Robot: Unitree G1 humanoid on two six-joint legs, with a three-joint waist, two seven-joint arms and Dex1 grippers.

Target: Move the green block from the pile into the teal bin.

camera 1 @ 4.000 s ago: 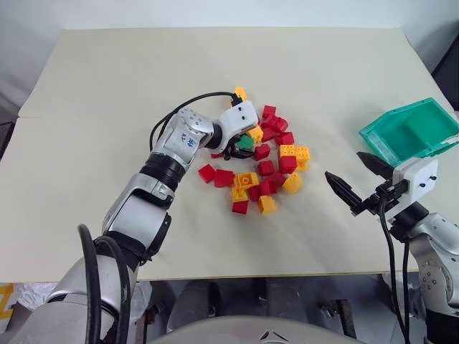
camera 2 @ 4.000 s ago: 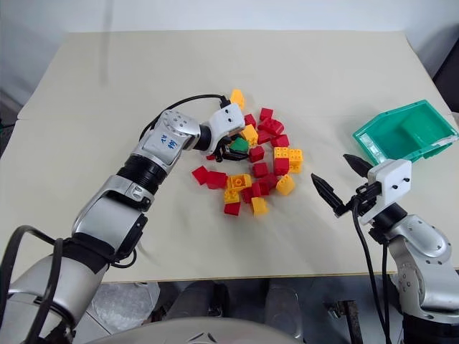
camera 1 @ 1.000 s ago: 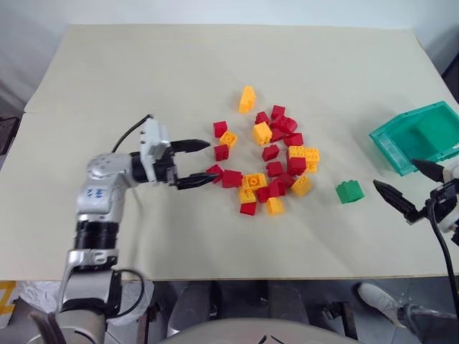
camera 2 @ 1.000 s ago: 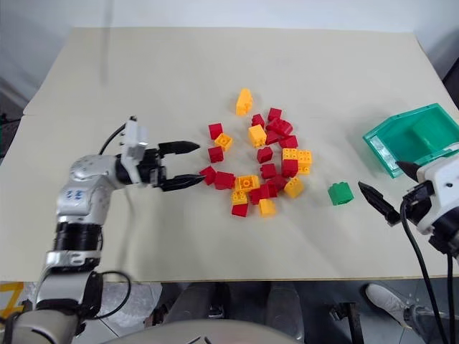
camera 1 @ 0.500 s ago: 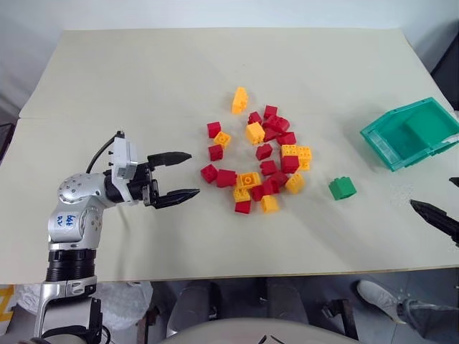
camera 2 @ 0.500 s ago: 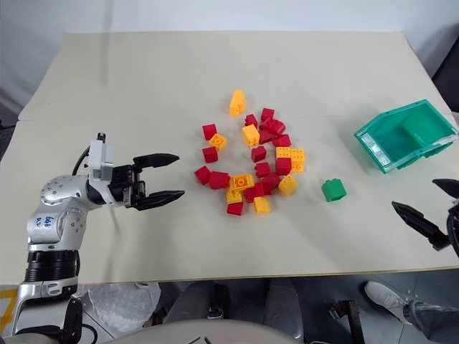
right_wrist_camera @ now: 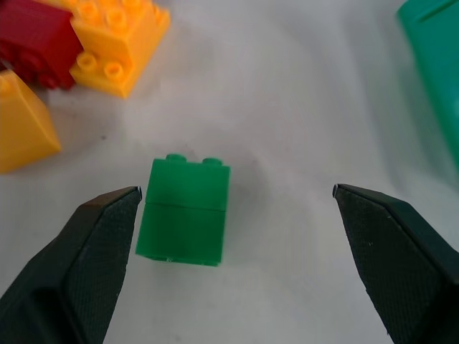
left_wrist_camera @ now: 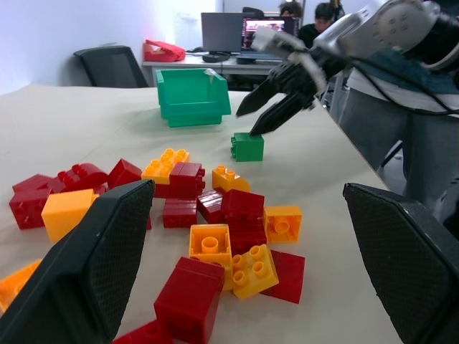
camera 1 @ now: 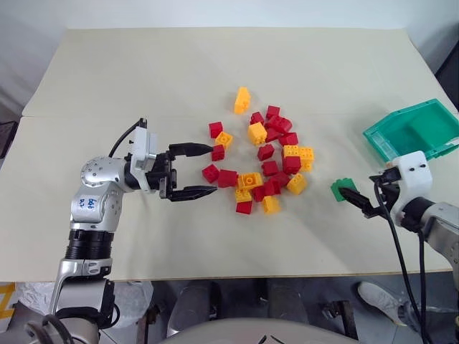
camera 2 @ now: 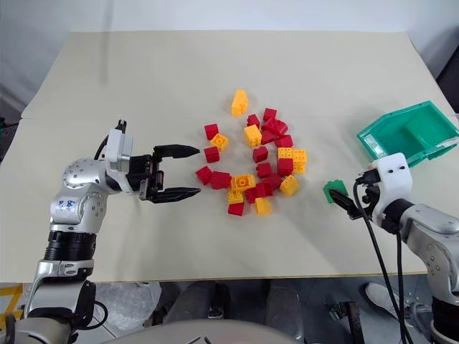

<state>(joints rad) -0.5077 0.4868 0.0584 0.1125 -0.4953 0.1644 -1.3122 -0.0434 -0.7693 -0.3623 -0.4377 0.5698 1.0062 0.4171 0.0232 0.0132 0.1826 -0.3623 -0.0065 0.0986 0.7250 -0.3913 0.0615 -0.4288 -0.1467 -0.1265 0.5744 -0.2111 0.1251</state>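
**Green block sits apart from the pile, right claw spread beside it**

Beige tabletop [camera 1: 143, 86] carries the pile [camera 1: 262, 161] of red and yellow bricks at its middle. On the right, the green block [camera 1: 342, 188] lies alone between pile and teal bin [camera 1: 412, 132]. The right gripper [right_wrist_camera: 237, 215] hangs just above the block, fingers spread wide, nothing held. The left gripper [camera 1: 192, 170] hovers left of the pile, also spread and empty.
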